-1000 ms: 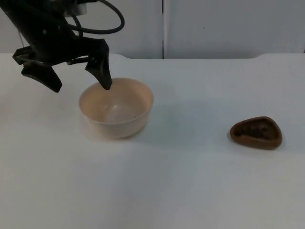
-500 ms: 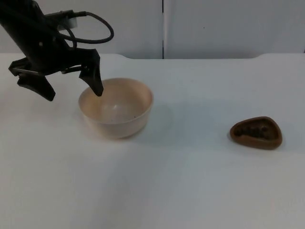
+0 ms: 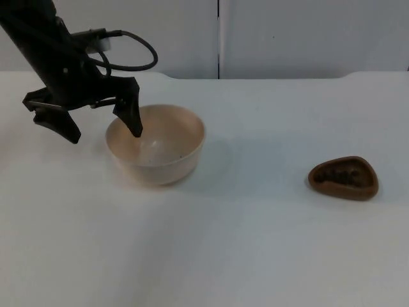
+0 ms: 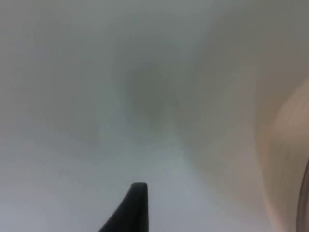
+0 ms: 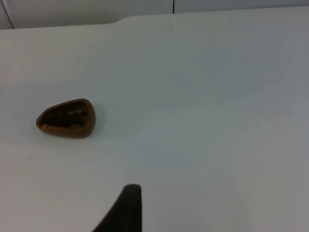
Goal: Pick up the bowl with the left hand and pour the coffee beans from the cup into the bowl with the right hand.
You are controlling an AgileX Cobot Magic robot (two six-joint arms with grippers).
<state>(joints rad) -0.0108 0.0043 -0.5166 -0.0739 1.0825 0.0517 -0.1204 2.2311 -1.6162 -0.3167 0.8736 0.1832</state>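
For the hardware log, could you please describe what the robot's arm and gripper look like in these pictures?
The left arm is black and angular. Its left gripper is also black, with two fingers that taper to blunt, wedge-like tips and spread apart like a claw. In each wrist view a black tapered fingertip rises to a rounded point; the right gripper's fingertip looks the same.

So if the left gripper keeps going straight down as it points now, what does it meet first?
Probably the bowl's near rim: the open left gripper straddles it, one finger inside, one outside. Depth is unclear.
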